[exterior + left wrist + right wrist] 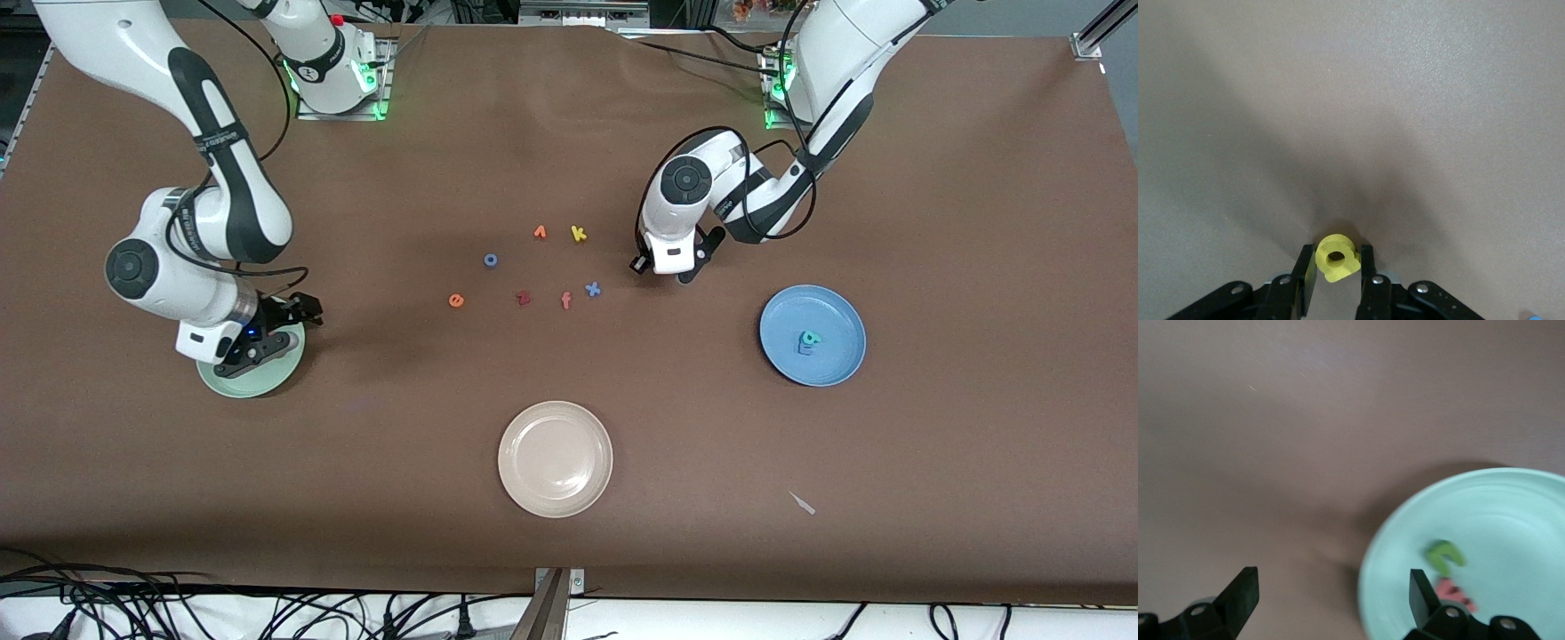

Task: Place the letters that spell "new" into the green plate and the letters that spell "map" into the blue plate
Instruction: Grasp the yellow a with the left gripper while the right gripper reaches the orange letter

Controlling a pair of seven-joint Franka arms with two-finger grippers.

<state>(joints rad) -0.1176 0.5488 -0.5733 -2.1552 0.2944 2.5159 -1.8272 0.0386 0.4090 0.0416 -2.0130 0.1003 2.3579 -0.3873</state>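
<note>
Left tool is down at the worktop, just beside the blue x toward the left arm's end. Its fingers are clamped on the yellow p, which sits between the pads, hole visible.

Right tool is over the green plate, at the rim, with its fingers spread wide and nothing between them. In the right wrist view the olive n and the red w lie inside that plate, close together, both blurred.

Blue plate sits at the left arm's end of the worktop. The teal a is in it, lying on or against the blue m; can't tell which.

Orange e is on the worktop, outside any plate, at the end of the loose letter cluster nearest the right arm. Same cluster: dark red z, orange f, blue x. Farther from the front camera: blue o, an orange letter, yellow k.

Beige plate is nearer the front camera than the cluster, mid-worktop. A small pale scrap lies on the worktop nearer the camera than the blue plate.
</note>
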